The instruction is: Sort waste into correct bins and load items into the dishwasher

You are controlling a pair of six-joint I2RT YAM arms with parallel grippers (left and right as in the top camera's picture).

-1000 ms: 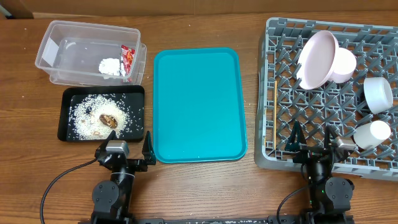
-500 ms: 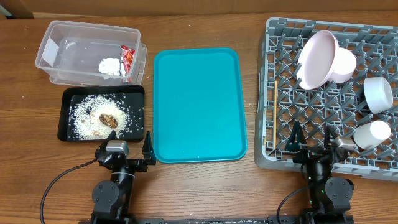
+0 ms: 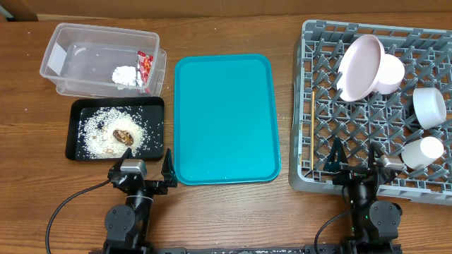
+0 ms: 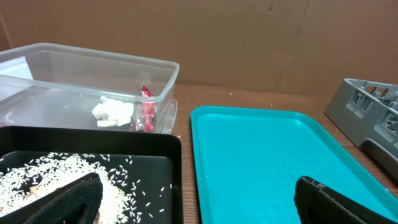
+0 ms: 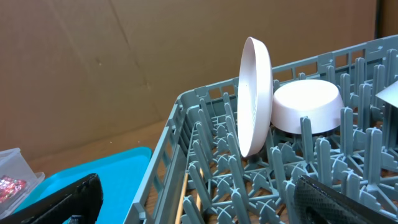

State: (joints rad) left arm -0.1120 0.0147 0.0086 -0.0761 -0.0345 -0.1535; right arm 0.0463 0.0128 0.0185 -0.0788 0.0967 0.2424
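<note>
Standing on edge in the rack at right, the plate is touched by a bowl, with a second bowl, the cup and the chopsticks also racked. The wrapper and paper wad are seen in the clear tub at far left, the rice and food scrap in the black tray nearer. The left gripper and right gripper are parked near, fingers spread wide and empty.

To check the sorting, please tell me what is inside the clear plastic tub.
Inside the clear tub lie a white crumpled paper wad and a red wrapper, at its right end. Whatever lies beneath them is covered.
</note>
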